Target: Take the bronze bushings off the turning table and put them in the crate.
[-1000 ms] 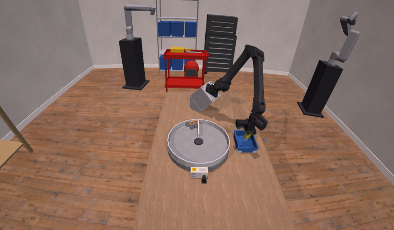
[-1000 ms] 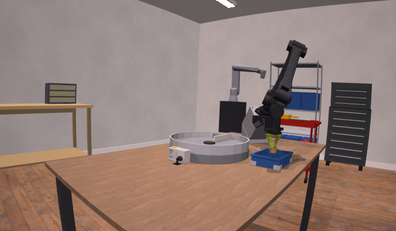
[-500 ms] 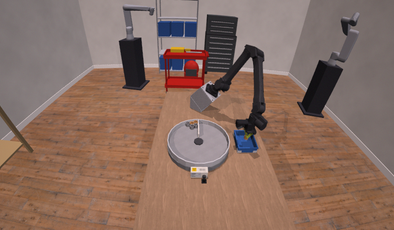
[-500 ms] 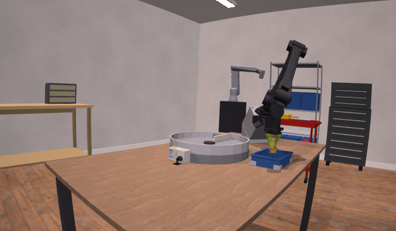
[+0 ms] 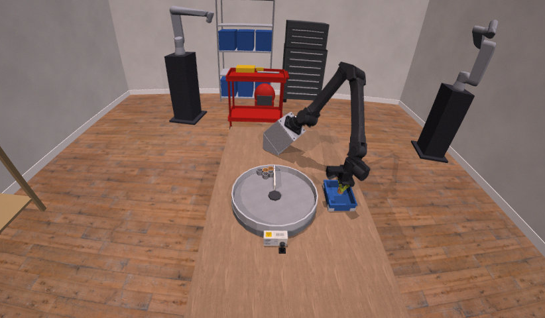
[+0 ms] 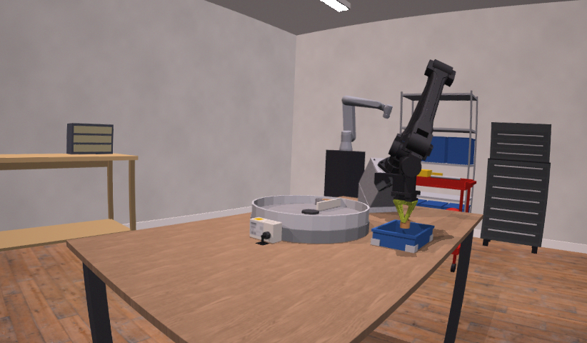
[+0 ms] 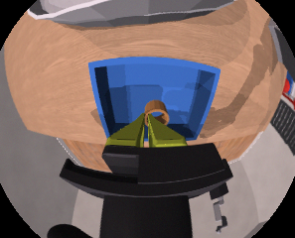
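Observation:
My gripper (image 5: 340,190) (image 6: 404,220) (image 7: 146,116) is shut on the wall of a bronze bushing (image 6: 405,225) (image 7: 156,105). It points down and holds the bushing over the inside of the blue crate (image 5: 341,207) (image 6: 393,241) (image 7: 137,74). The fingers hide part of the crate's inside; no other bushing shows there. The grey turning table (image 5: 263,211) (image 6: 322,231) stands left of the crate. At its back, in the top view, two bronze bushings (image 5: 264,169) (image 5: 270,167) sit close among three steel bushings (image 5: 259,171) (image 5: 265,175) (image 5: 270,173).
A pale upright divider (image 5: 274,179) (image 6: 329,204) stands on the turning table beside the bushings, with a dark hub (image 5: 274,195) (image 6: 310,211) at the centre. The turning table has a raised rim. A white control box (image 5: 275,238) (image 6: 265,229) stands in front of it.

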Available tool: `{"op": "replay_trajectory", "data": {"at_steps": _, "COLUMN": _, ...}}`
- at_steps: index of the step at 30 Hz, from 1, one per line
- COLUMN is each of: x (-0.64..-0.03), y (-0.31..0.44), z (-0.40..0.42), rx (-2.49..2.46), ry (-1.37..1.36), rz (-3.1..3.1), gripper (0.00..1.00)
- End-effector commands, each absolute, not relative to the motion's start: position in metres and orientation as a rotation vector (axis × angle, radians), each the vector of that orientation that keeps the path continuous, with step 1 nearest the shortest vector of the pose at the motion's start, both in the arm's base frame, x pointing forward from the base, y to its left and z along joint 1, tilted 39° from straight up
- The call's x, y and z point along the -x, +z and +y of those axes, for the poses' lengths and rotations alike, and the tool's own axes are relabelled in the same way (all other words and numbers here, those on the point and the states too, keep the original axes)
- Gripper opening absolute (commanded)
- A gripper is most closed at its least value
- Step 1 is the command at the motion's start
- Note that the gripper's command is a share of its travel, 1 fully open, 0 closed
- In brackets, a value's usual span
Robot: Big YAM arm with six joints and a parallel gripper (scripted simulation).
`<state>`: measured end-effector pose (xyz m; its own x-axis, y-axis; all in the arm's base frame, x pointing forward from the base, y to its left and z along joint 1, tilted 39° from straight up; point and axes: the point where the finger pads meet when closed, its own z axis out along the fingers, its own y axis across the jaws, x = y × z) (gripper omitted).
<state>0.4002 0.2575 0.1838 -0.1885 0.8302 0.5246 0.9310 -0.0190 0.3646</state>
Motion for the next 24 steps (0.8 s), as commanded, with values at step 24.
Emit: {"op": "replay_trajectory", "data": {"at_steps": 24, "x": -0.413, "y": 0.160, "z": 0.280, "rx": 1.898, "ry": -1.009, "rz": -2.084, "gripper": 0.00}}
